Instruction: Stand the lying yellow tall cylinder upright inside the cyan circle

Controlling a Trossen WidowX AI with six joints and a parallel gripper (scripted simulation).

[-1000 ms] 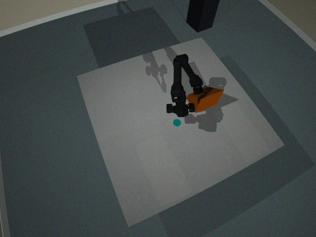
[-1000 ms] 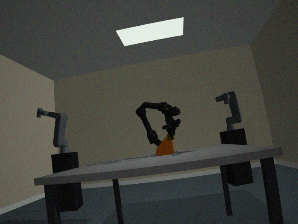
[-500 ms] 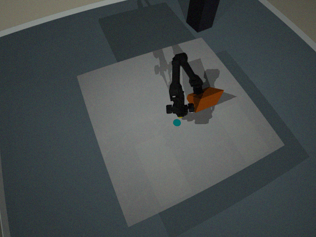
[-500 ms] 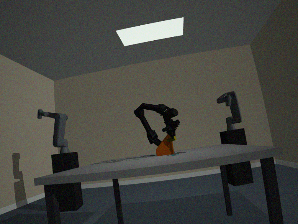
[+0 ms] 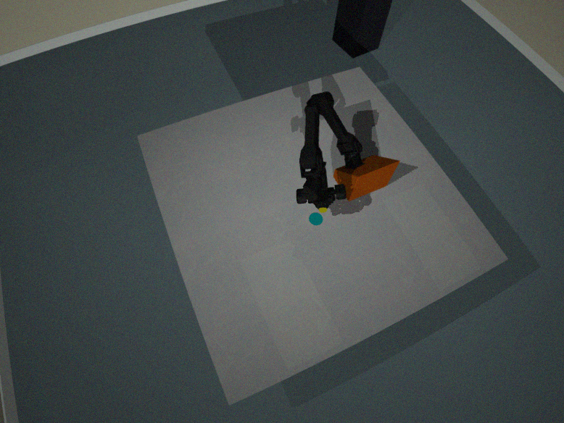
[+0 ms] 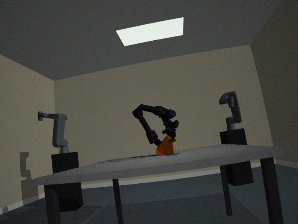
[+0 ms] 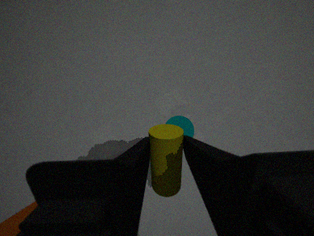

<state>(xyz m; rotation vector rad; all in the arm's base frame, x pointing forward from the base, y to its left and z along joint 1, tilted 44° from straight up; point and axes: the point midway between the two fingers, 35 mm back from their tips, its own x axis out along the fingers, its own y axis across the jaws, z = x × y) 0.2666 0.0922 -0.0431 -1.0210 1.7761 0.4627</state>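
The yellow tall cylinder is held in the air above the table, tilted well away from upright, nearer to lying in the exterior view. My gripper is shut on it, one finger on each side. The cyan circle lies flat on the table. In the top view it is just below and left of the cylinder's visible end; in the wrist view the cylinder's end overlaps part of it. Most of the cylinder is hidden behind the gripper in the top view.
An orange wedge-shaped block stands under the arm's base, close to the gripper's side. The pale table carries the arm. Two grey arms stand on dark pedestals beyond the table.
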